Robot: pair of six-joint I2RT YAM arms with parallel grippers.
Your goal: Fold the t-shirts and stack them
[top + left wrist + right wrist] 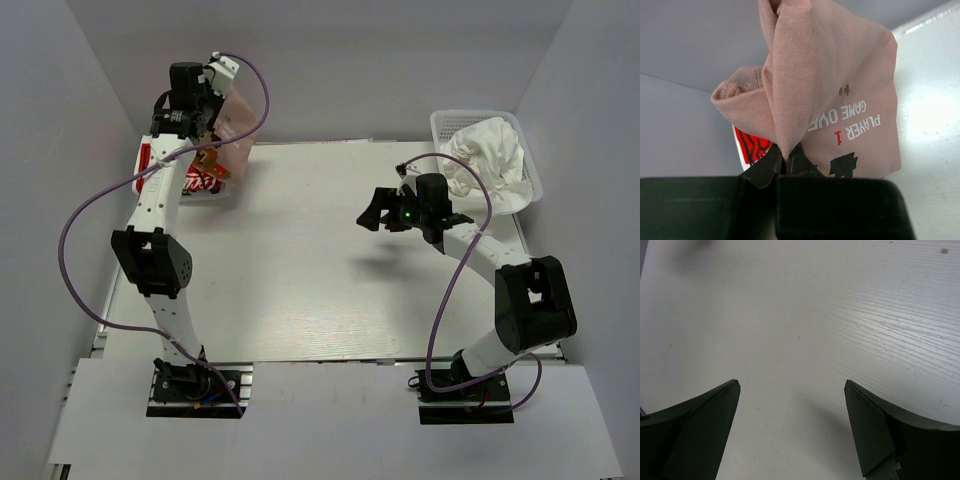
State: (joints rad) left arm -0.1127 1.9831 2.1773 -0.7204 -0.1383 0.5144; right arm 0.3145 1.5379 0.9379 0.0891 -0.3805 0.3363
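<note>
My left gripper [212, 118] is raised at the far left of the table and is shut on the dusty-pink t-shirt [236, 118]. In the left wrist view the gripper [786, 157] pinches a fold of the pink tee [830, 90], which hangs bunched with its "PLAYER 1 GAME OVER" print showing. A folded white tee with a red logo print [195, 183] lies on the table below it and also shows in the left wrist view [752, 145]. My right gripper [378, 215] is open and empty above the table's middle right [792, 385]. Plain white tees [492, 155] are heaped in the basket.
The white plastic mesh basket [440, 122] stands at the far right corner, just behind my right arm. Grey walls enclose the table [300, 270] on the left, back and right. Purple cables loop from both arms.
</note>
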